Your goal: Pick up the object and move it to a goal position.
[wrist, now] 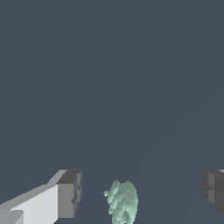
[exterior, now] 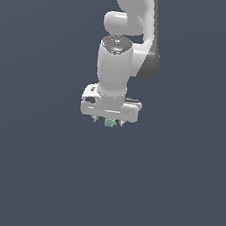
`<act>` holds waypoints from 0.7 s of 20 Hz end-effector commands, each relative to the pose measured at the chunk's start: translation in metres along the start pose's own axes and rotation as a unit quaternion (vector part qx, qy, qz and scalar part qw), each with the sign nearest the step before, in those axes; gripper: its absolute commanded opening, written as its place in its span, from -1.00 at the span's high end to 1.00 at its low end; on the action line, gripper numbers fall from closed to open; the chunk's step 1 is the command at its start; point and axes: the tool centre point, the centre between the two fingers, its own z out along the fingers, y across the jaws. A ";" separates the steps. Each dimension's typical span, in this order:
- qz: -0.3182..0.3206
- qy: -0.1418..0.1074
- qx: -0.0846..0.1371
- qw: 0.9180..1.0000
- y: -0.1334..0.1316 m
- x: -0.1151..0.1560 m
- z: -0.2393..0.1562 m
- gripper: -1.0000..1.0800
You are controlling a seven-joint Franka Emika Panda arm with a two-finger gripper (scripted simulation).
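The object (exterior: 109,122) is a tiny pale mint-green knobbly lump. In the exterior view it sits just under the white hand of the arm, between the two short fingertips of my gripper (exterior: 109,120). In the wrist view the object (wrist: 122,202) lies in the gap between the two fingers, closer to the white and grey finger (wrist: 65,194) than to the other grey finger (wrist: 213,190). My gripper (wrist: 141,192) is open and neither finger touches the lump.
A plain dark blue-grey surface (exterior: 37,165) fills both views. The white arm (exterior: 127,41) comes down from the top of the exterior view.
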 end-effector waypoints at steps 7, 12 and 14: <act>0.029 -0.001 -0.002 1.000 0.026 0.001 -0.004 -0.92; 0.040 -0.001 -0.003 0.999 0.038 0.001 -0.007 -0.92; 0.040 -0.001 -0.003 0.999 0.036 0.000 -0.006 -0.92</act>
